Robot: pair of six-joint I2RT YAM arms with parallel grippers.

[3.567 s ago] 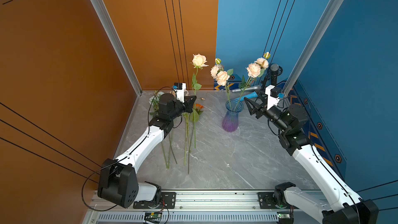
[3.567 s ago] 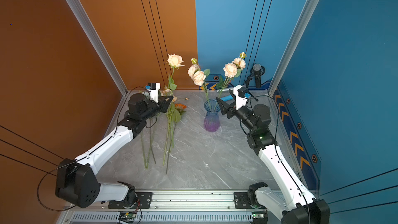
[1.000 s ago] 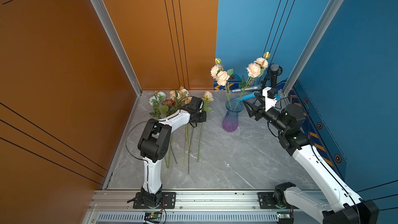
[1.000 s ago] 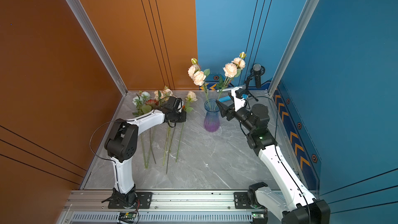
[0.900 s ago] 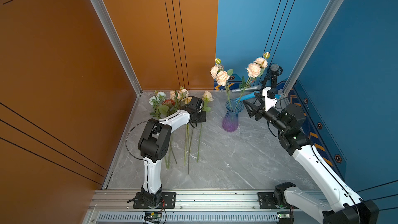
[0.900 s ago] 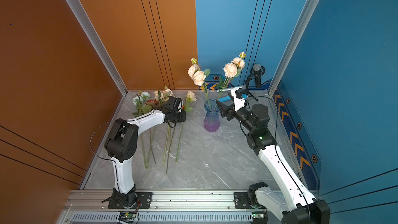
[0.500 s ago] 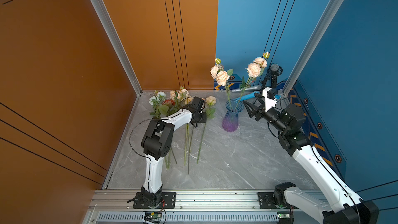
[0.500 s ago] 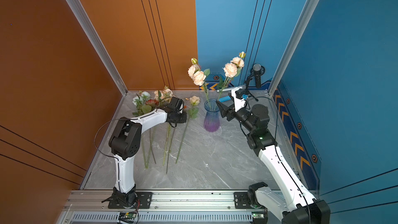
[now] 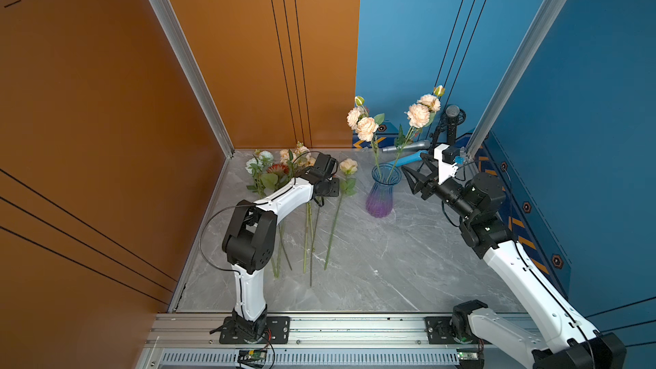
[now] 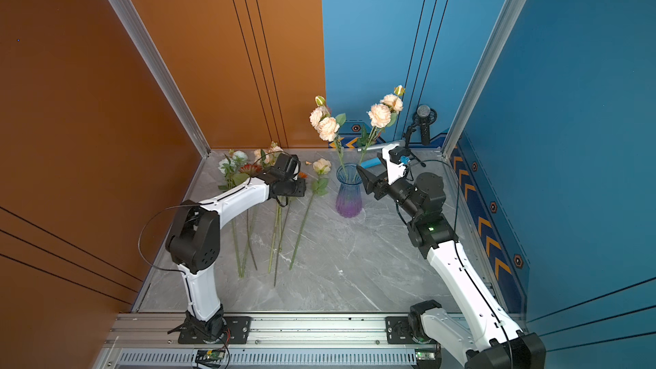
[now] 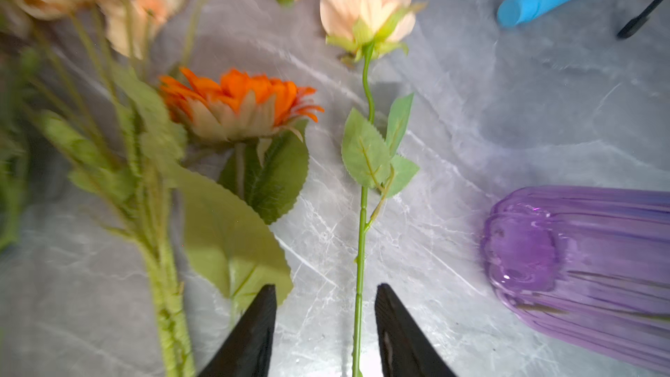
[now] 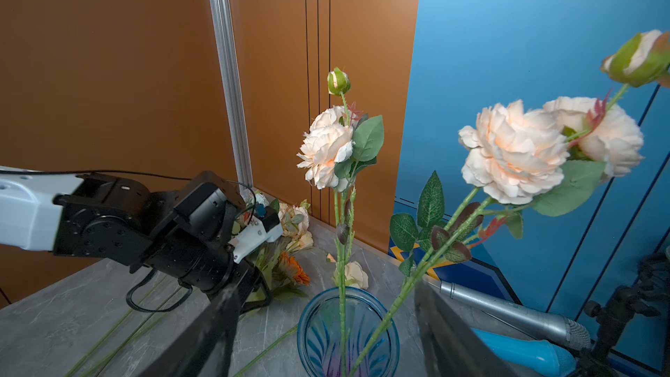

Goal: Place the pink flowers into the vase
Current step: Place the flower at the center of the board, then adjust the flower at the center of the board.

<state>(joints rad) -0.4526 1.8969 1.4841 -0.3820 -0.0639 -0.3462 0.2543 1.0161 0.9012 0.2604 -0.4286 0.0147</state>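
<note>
Straddling a single-bloom stem (image 11: 360,233) beside the vase (image 9: 380,197), left gripper (image 11: 325,285) stands open; right gripper (image 12: 322,291) likewise. Rise straight, lest jaws drag it.

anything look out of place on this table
A silver microphone and a blue microphone lie behind the vase, odd among flowers. A single peach rose stem lies flat, apart from the flower pile, below the open left gripper.

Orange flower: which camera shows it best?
The left wrist view: the orange flower is big and close, petals clear. The right wrist view shows it small and far. In both top views it is tiny, mostly hidden by the left arm.
</note>
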